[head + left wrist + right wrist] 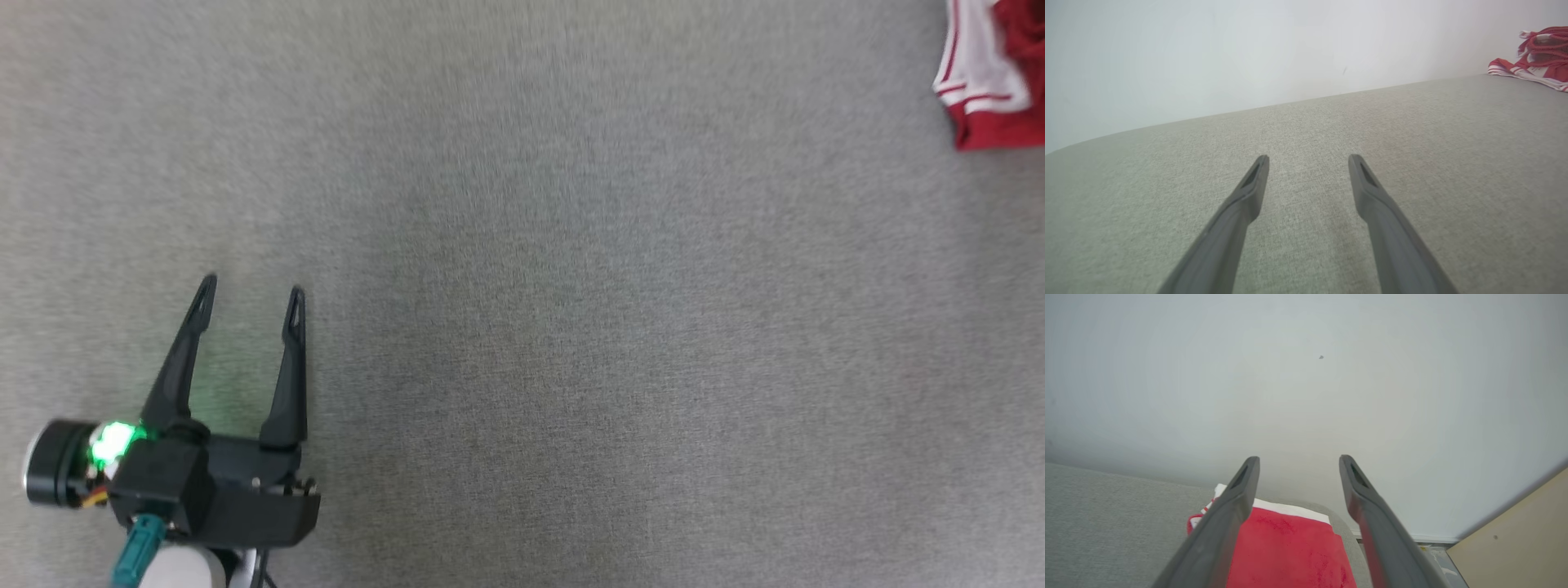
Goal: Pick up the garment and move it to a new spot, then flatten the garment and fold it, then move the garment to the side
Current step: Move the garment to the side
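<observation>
Nearest the robot, the left gripper (252, 287) hangs over the grey woven cloth surface (571, 286) at the lower left of the head view, its two long dark fingers spread wide with nothing between them. Farther off, at the surface's far right corner, lies the red and white fabric garment (992, 90), and the right gripper (1299, 458) is poised over it, fingers likewise spread wide and empty. Beyond the garment rises a plain white wall (1306, 375).
</observation>
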### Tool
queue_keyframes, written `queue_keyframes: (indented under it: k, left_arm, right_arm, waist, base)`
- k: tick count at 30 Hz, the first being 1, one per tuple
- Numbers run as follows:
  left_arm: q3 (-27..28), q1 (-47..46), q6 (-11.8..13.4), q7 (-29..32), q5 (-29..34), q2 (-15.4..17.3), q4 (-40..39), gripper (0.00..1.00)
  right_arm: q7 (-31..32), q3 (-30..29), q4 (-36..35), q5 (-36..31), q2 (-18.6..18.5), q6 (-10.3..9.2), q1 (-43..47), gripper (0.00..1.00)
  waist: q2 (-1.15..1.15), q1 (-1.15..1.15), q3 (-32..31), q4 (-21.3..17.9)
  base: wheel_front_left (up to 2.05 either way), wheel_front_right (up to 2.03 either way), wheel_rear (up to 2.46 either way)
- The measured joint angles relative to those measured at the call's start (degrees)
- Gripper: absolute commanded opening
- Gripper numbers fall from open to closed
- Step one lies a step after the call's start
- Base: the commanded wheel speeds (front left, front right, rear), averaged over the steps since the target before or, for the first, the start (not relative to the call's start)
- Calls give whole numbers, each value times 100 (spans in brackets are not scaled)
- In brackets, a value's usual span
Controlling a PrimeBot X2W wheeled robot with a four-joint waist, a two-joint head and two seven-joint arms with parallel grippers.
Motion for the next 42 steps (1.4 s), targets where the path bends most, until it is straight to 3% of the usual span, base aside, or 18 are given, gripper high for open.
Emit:
queue_keyframes:
  k: [14, 22, 42]
  left_arm:
    - [219, 715, 75, 0, -100, -202, 242, 100]
    - [286, 862, 66, 0, -116, -297, 355, 100]
    - [349, 961, 41, 0, -140, -502, 657, 100]
  right_arm:
    - [-522, -222, -1198, 520, 925, 0, 1809, 100]
    - [-545, -627, -2005, 600, 1180, 0, 3239, 100]
    - [-361, -1527, -3834, 411, 2427, 0, 6210, 100]
  waist:
    - [-1, -1, -1305, 109]
    - [-2, -2, -1927, 209]
    - [-1, 0, -2590, 460]
  base:
    - [0, 0, 0]
    - [0, 0, 0]
    - [0, 0, 0]
